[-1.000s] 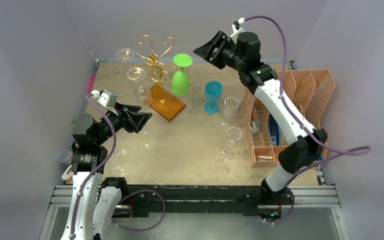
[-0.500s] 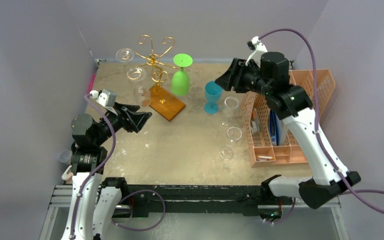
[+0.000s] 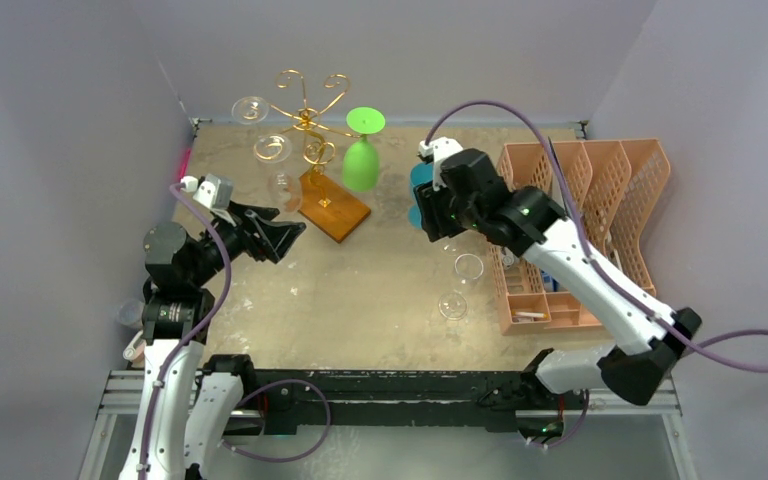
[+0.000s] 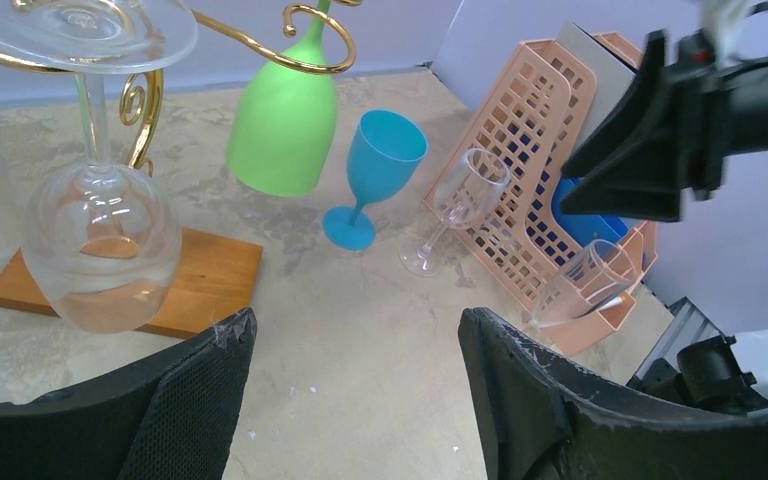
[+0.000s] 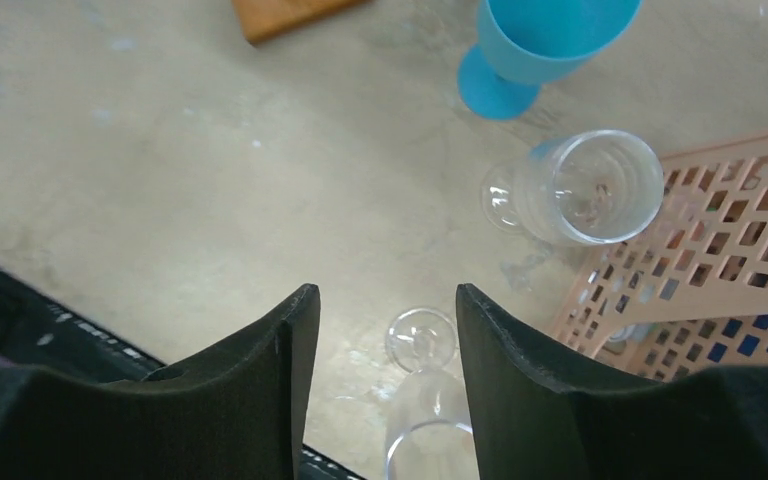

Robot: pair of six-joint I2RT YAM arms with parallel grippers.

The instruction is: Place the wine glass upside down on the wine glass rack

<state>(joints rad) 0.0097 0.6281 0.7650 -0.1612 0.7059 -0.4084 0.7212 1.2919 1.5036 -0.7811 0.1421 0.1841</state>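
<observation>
Swinging down from high over the table's rear, the right gripper (image 5: 382,320) now hangs with fingers spread and empty by the blue goblet standing on the table near the orange mesh organizer (image 5: 720,230), with two clear glasses close by. The left gripper (image 4: 355,330), parted and empty as before, faces the wine glass rack (image 3: 305,115) at the rear left, where a green glass (image 3: 361,162) already hangs upside down. Descending looks risky: the glasses are crowded, so a finger could tip a neighbour or catch the organizer, and thin glass may slip.
</observation>
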